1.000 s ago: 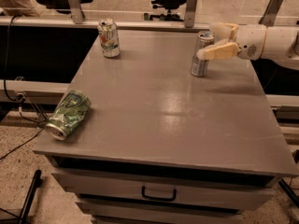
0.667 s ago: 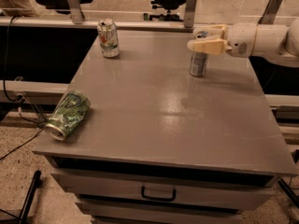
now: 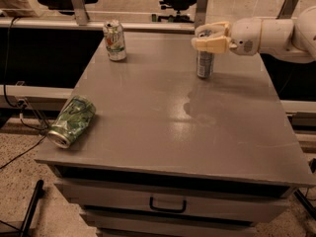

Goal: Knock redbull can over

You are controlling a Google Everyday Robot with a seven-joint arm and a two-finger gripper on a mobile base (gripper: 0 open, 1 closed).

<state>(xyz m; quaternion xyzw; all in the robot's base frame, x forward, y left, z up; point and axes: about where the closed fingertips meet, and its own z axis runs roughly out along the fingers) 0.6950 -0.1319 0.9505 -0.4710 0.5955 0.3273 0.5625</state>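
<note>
The redbull can (image 3: 204, 64), slim and silver with bluish-grey markings, stands upright on the grey table (image 3: 163, 117) at the back right. My gripper (image 3: 207, 37) reaches in from the right on a white arm (image 3: 269, 36). It is at the can's top, closed, with one beige finger (image 3: 211, 45) in front of the rim and the other behind it.
A white-and-green can with red lettering (image 3: 114, 40) stands upright at the back left. A wide green-patterned can (image 3: 72, 121) lies on its side at the left front edge. A drawer with a handle (image 3: 168, 205) is below the tabletop. Office chairs stand behind.
My gripper has moved left, from just right of the redbull can to around its top. The can still stands upright but slightly further left.
</note>
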